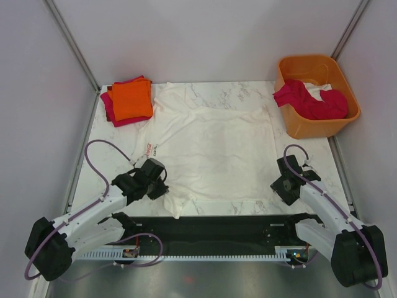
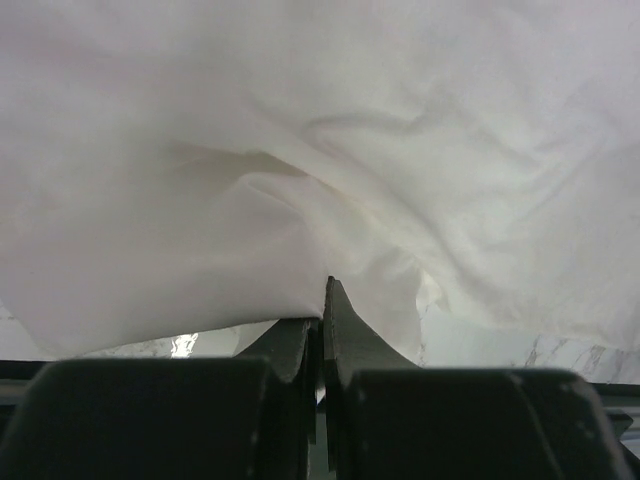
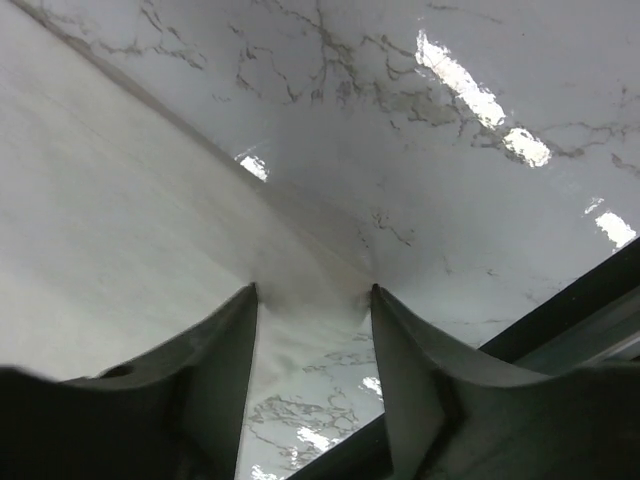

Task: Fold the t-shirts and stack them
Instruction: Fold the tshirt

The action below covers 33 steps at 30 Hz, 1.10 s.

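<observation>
My left pincer (image 2: 322,305) is clamped shut on the near-left hem of the white t-shirt (image 1: 211,146), which lies spread across the middle of the desk (image 1: 245,92). My right pincer (image 3: 313,292) stands partly open, its jaws astride the near-right corner with cloth between them but not pinched (so nothing is held on that side yet). To fold well, I judge I should close firmly on that corner, match the left's height, and carry the near edge evenly toward the far edge so no slack bunches. The orange tub (image 1: 310,60) at the far right holds a magenta-red tee (image 1: 313,104) and a bit of white cloth (image 1: 320,91) beside it. At the far left, a folded orange tee (image 1: 131,99) rests on a magenta one (image 1: 111,110).
</observation>
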Tool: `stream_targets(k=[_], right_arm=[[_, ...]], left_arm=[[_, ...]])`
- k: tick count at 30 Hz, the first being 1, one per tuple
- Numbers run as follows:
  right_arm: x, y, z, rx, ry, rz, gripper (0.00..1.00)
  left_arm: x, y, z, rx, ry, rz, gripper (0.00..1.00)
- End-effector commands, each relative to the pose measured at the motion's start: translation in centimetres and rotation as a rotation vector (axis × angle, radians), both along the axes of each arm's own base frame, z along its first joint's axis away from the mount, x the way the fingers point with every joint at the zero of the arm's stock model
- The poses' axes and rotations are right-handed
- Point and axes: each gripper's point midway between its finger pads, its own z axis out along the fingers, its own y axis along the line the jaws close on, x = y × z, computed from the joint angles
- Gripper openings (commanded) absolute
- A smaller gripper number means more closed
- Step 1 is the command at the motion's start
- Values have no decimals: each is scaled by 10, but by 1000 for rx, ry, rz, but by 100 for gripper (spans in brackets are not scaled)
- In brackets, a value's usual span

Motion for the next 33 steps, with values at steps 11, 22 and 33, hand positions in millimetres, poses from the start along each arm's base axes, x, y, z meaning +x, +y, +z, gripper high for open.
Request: stream_targets(k=[11, 22, 33], right_arm=[[37, -1, 64, -22, -254, 120, 0], [118, 0, 141, -130, -427, 227, 0], [220, 8, 167, -212, -502, 249, 0]], left_arm=[[5, -4, 17, -38, -38, -46, 2], [61, -14, 102, 61, -122, -164, 2], [177, -10, 147, 130, -182, -184, 2]])
